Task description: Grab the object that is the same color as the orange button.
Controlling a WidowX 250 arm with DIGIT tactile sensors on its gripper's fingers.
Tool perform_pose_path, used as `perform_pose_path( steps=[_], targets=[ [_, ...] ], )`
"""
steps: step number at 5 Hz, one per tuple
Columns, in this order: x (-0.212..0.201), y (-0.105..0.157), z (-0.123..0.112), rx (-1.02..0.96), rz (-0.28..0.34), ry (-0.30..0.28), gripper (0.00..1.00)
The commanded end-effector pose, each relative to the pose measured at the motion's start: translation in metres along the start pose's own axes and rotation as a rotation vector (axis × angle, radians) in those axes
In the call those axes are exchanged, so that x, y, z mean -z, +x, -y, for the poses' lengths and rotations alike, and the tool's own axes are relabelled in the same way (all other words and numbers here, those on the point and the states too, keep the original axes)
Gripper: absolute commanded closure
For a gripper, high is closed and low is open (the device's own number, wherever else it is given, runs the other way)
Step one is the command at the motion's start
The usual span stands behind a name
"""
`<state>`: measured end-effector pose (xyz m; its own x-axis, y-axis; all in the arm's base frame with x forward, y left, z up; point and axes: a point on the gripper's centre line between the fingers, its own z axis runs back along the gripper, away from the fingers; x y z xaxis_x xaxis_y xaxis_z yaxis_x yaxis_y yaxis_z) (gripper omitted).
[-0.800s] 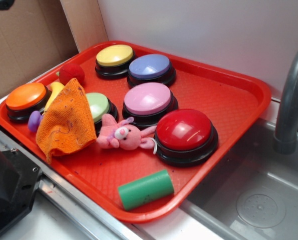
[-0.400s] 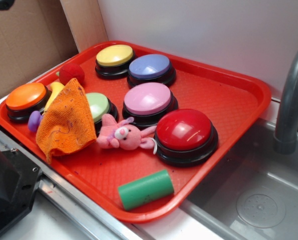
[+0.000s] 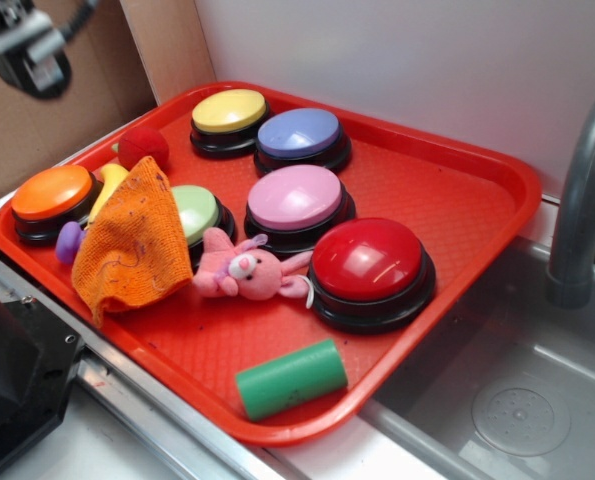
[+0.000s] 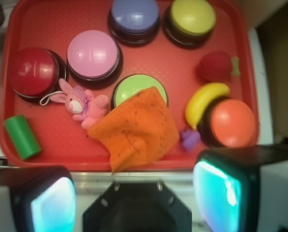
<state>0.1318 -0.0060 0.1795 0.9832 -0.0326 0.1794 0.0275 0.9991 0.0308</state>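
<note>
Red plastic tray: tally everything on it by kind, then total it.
Round dome buttons: 6 (orange, yellow, purple, pink, green, red)
Orange knitted cloth: 1
Pink plush bunny: 1
Green cylinder: 1
Yellow toy banana: 1
Red ball: 1
Small purple toy: 1
Total: 12

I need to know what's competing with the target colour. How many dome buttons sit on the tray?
6. Orange button left; green button partly under the orange cloth; pink button centre; red button right; yellow button and purple button at the back.
</note>
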Motion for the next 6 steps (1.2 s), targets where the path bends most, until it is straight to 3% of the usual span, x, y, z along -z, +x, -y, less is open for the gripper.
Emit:
perform_pose_path(
  steps=[1, 4, 6],
  targets=[
    [0.055, 0.008, -0.014, 0.169, 0.178, -0.046, 0.0],
    [0.114, -0.01, -0.021, 0.101, 0.105, -0.003, 0.0],
    [0.128, -0.018, -0.031, 0.052, 0.073, 0.018, 0.0]
  ],
)
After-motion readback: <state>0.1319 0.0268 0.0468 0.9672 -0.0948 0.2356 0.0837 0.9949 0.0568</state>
